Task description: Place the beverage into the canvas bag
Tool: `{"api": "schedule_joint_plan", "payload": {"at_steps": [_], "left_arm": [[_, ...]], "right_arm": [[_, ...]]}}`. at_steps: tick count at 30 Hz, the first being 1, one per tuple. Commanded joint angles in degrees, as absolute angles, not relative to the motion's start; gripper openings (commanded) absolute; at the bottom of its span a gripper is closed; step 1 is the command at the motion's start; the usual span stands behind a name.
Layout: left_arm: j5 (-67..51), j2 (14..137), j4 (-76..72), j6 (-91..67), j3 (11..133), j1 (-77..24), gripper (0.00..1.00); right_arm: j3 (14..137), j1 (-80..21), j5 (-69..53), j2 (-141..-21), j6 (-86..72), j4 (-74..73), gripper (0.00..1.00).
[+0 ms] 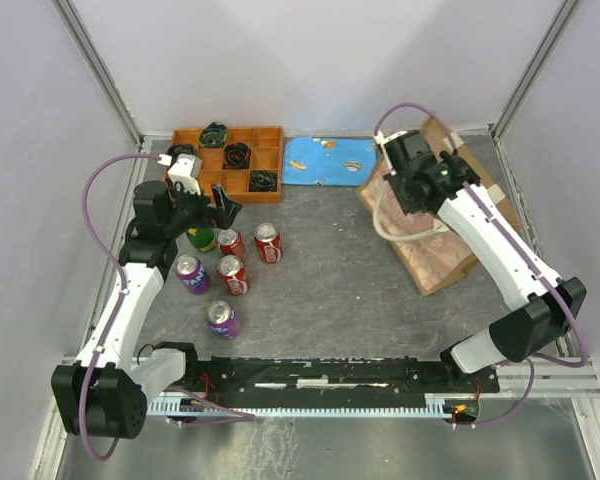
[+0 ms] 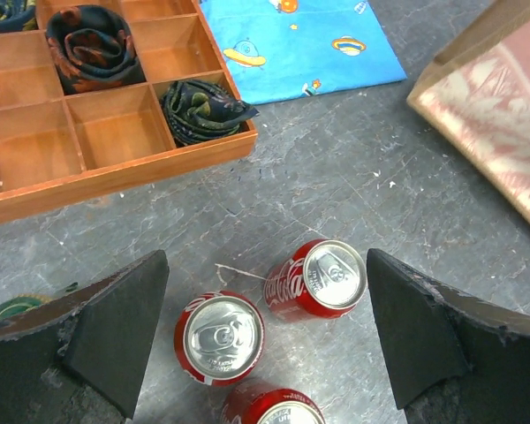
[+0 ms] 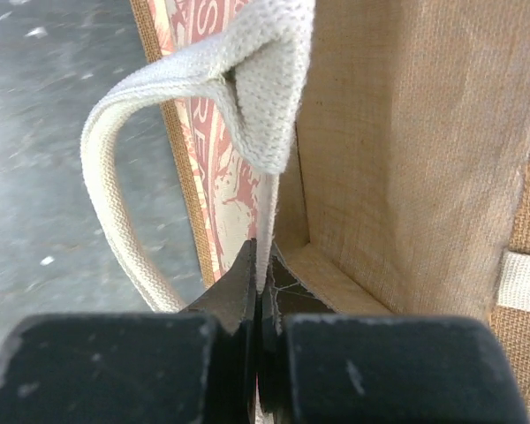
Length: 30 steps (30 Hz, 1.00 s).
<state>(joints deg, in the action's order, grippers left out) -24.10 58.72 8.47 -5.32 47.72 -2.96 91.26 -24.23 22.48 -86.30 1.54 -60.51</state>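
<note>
Closest to you, a purple can [image 1: 222, 318] stands on the grey table [image 1: 340, 290]. A second purple can [image 1: 191, 272] and three red cola cans [image 2: 316, 278] stand just past it. Your left gripper [image 2: 267, 265] hangs wide open over the red cans and holds nothing. On the right, the canvas bag [image 1: 435, 255] stands upright. Your right gripper [image 3: 261, 274] is pinched tight on its white strap handle [image 3: 265, 88]. At the back sit a wooden tray [image 2: 115, 181] and a blue cloth [image 1: 330, 160].
</note>
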Motion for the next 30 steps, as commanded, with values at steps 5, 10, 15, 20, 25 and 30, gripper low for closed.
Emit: {"api": "schedule_joint_plan", "payload": {"at_steps": [5,10,15,20,25,30], "left_arm": [[-26.4,60.9,7.1,-8.5,51.9,-4.4,0.99],[-26.7,60.7,7.3,-8.5,51.8,-4.6,0.99],[-28.7,60.3,7.7,-11.8,52.8,-4.7,0.99],[-34.2,60.1,8.6,-20.0,55.8,-5.5,0.99],[-39.7,61.0,8.7,-30.2,59.9,-8.6,0.99],[-33.5,62.9,7.7,-43.7,60.8,-19.2,0.99]], "right_arm": [[91.7,-39.7,29.6,-84.6,-21.1,-70.8,0.0],[96.6,-46.8,29.9,-89.4,-26.5,-73.3,0.0],[101.8,-48.9,25.8,-93.6,-27.3,-71.7,0.38],[107.2,-48.9,22.6,-94.9,-25.6,-67.8,0.94],[116.9,-48.9,26.1,-96.3,-23.7,-69.0,0.99],[120.7,-45.5,32.0,-95.9,-20.4,-70.8,0.99]]}}
